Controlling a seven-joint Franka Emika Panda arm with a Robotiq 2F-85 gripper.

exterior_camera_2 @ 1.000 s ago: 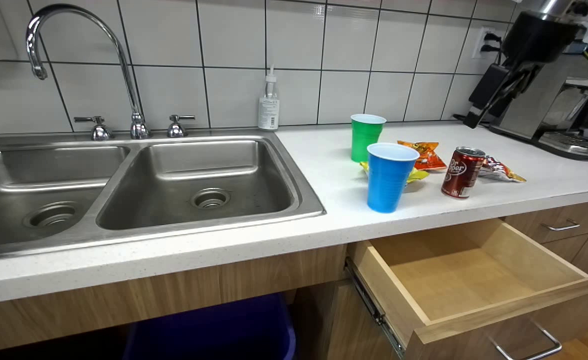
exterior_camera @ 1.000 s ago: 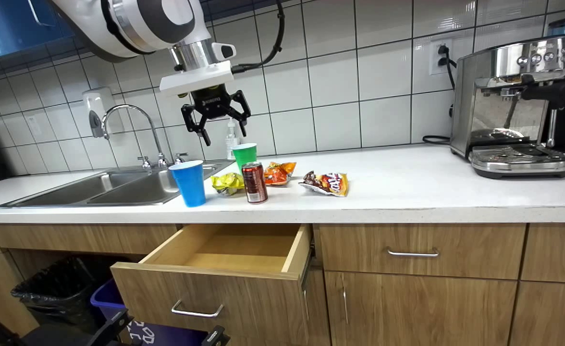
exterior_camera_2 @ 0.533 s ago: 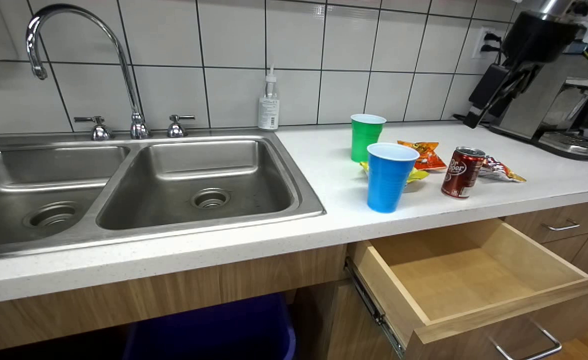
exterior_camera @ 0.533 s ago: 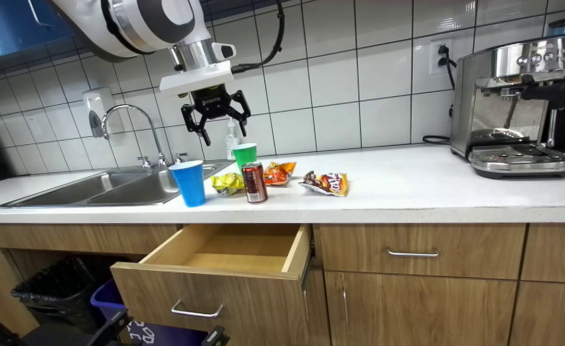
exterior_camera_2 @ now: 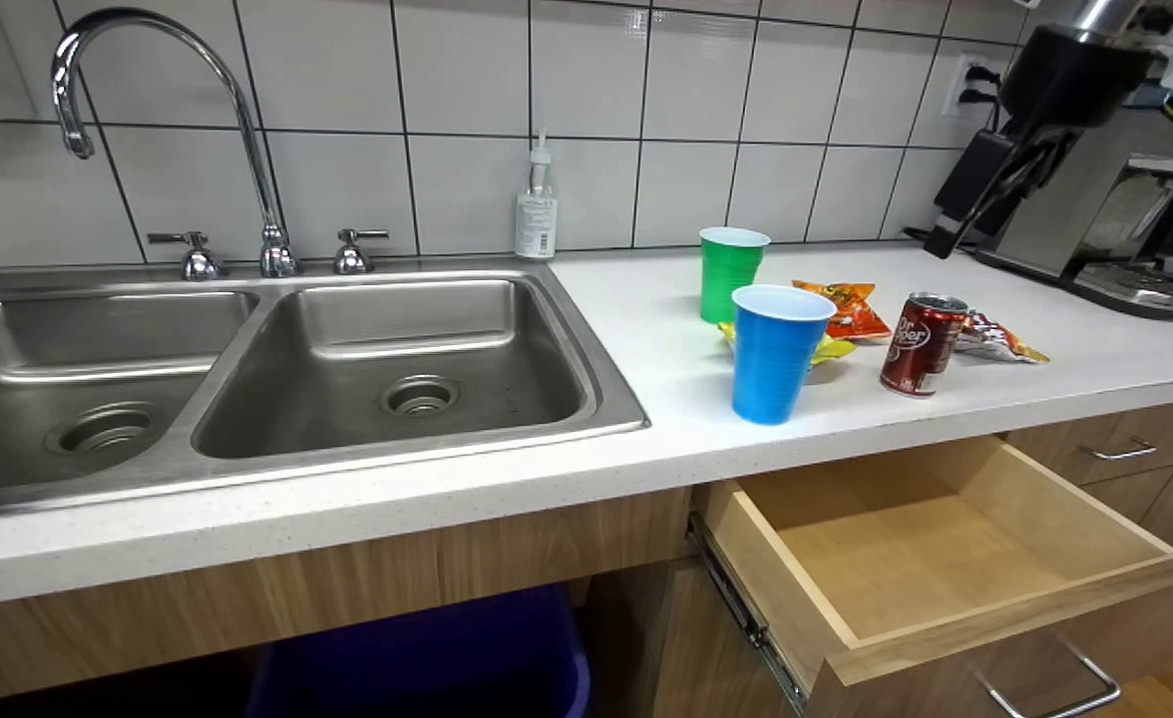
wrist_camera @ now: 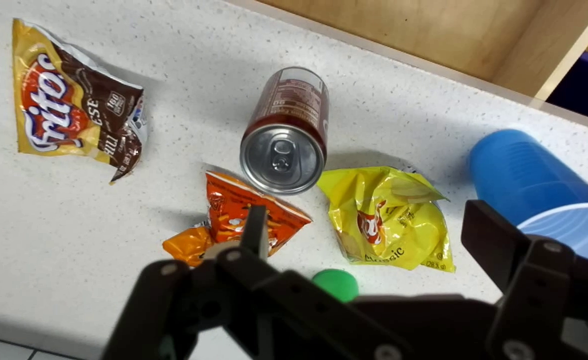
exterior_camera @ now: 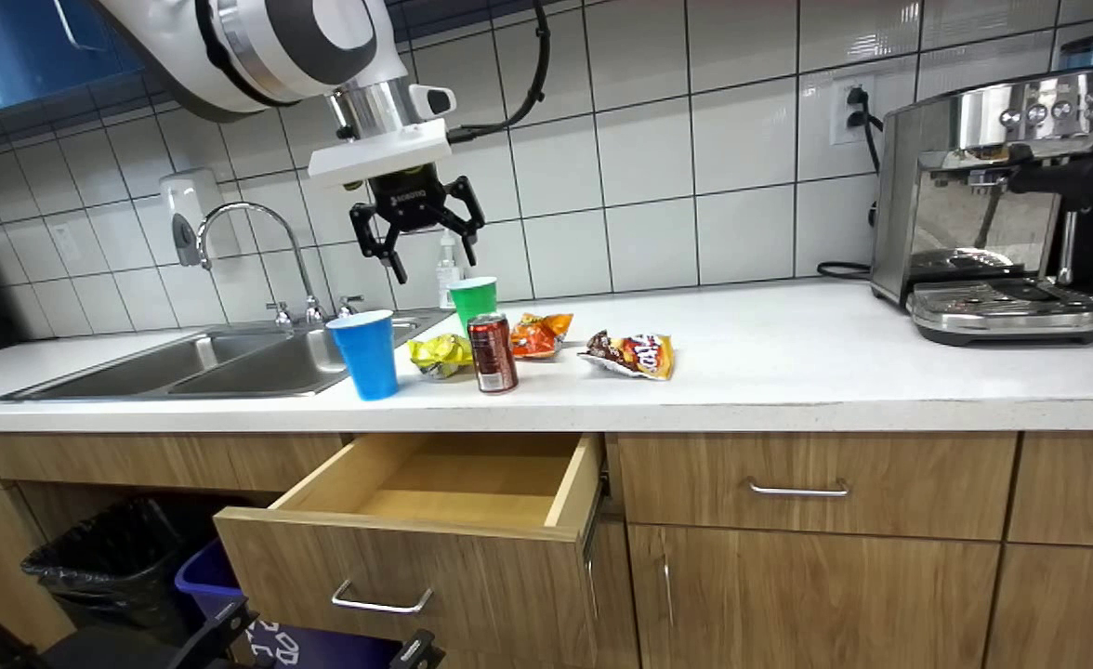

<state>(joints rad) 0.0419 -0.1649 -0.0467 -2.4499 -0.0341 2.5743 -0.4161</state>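
Observation:
My gripper (exterior_camera: 436, 268) is open and empty, raised above the counter. Its fingers show from the side in an exterior view (exterior_camera_2: 958, 204). In the wrist view a yellow chip bag (wrist_camera: 389, 220) lies below and between the spread fingers. An orange bag (wrist_camera: 239, 215) is under the left finger, and a blue cup (wrist_camera: 529, 175) stands beside the right one. A dark red can (wrist_camera: 294, 110) stands upright near the yellow bag. A brown and yellow Fritos bag (wrist_camera: 59, 105) lies farther off. A green cup (exterior_camera: 474, 297) stands behind; the gripper hides most of it in the wrist view.
An open wooden drawer (exterior_camera: 407, 528) juts out below the counter. A double steel sink (exterior_camera_2: 606, 389) with a tall faucet (exterior_camera_2: 257, 160) is beside the cups. A pump bottle (exterior_camera_2: 537, 214) stands at the tiled wall. A coffee machine (exterior_camera: 993, 214) stands on the counter. Bins (exterior_camera: 128, 548) are underneath.

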